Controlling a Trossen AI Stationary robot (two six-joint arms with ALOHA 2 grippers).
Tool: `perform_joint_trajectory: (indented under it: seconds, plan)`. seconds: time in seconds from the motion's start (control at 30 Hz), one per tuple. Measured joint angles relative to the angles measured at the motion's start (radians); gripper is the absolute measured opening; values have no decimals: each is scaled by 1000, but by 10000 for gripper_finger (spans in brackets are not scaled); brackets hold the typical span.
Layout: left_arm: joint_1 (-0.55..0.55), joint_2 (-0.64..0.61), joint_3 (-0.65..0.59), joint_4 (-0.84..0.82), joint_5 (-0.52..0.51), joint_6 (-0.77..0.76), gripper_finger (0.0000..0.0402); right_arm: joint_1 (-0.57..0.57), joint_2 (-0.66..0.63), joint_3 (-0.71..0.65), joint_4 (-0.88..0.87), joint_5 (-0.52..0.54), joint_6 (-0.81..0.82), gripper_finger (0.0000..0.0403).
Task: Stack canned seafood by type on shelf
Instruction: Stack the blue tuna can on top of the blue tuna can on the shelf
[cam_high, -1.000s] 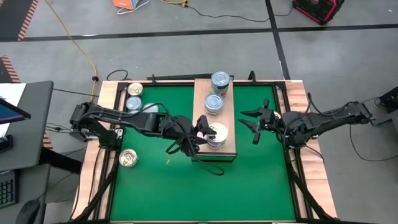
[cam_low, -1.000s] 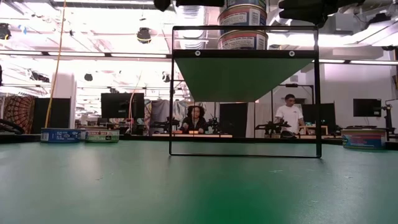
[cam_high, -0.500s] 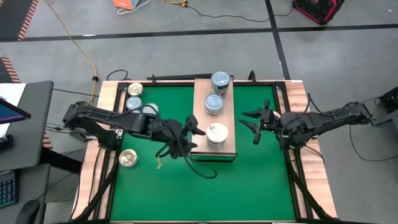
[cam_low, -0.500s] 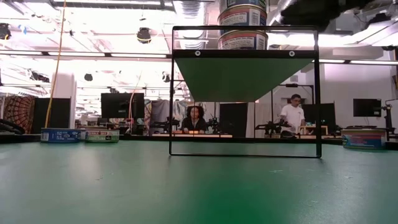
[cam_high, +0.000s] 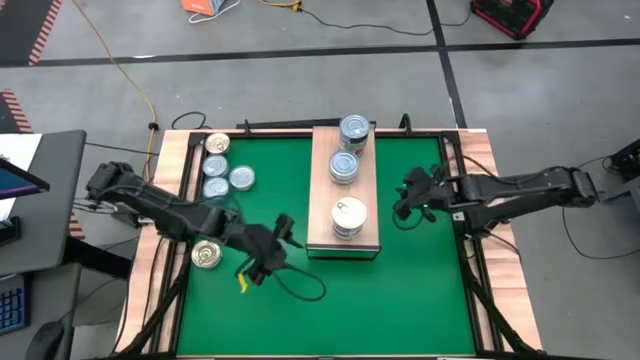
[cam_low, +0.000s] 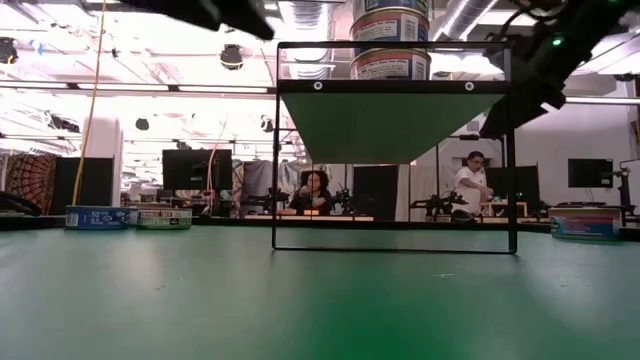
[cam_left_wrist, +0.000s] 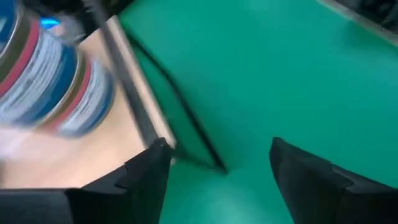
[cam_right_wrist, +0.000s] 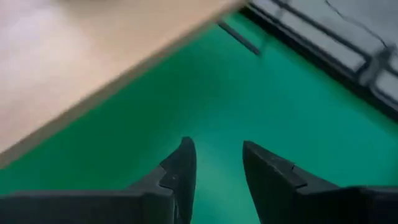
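The shelf (cam_high: 343, 190) is a light-wood block on a black wire frame, standing on the green mat. On its top are a blue-silver can (cam_high: 354, 130) at the far end, a second blue-silver can (cam_high: 344, 166) behind the middle, and a white-topped stack (cam_high: 348, 215) near the front. Several loose cans (cam_high: 215, 166) lie on the mat at the far left, and a gold-topped one (cam_high: 207, 254) nearer. My left gripper (cam_high: 280, 245) hangs open over the mat, left of the shelf's near corner (cam_left_wrist: 163, 144). My right gripper (cam_high: 403, 205) is open over the mat, right of the shelf (cam_right_wrist: 93, 50).
The mat (cam_high: 400, 290) is bare in its near half; a can stands right of the shelf, by the right edge. Black rails (cam_high: 470, 250) and a wooden border edge it. In the low view the shelf's wire frame (cam_low: 510, 150) stands mid-mat, and people show in the room behind.
My left gripper has drawn back from the white-topped stack on the shelf, going toward the table's left and near edges and down, rolling as it went. The stack stays where it was. My right gripper has tipped downward and sunk beside the shelf.
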Motion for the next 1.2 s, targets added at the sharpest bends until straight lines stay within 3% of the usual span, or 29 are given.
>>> perform_joint_trajectory:
  seconds: [0.23, 0.47, 0.6, 0.8, 1.07, 1.2]
  plan:
    - [-86, -160, -243, 230, -233, -114, 229, -72, 232, 56, -300, -12, 212, 152]
    - [-87, -211, -373, 393, -280, -227, 224, -198, 412, 57, -467, -107, 161, 151]
    - [-97, -211, -385, 384, -279, -287, 223, -257, 441, 57, -476, -181, 102, 159]
    - [-160, -212, -385, 363, -285, -329, 223, -298, 415, 56, -493, -194, 59, 175]
    - [-237, -212, -385, 344, -440, -311, 223, -313, 426, 53, -454, -205, 16, 160]
    - [-249, -212, -385, 337, -461, -308, 223, -336, 459, 53, -442, -203, 16, 145]
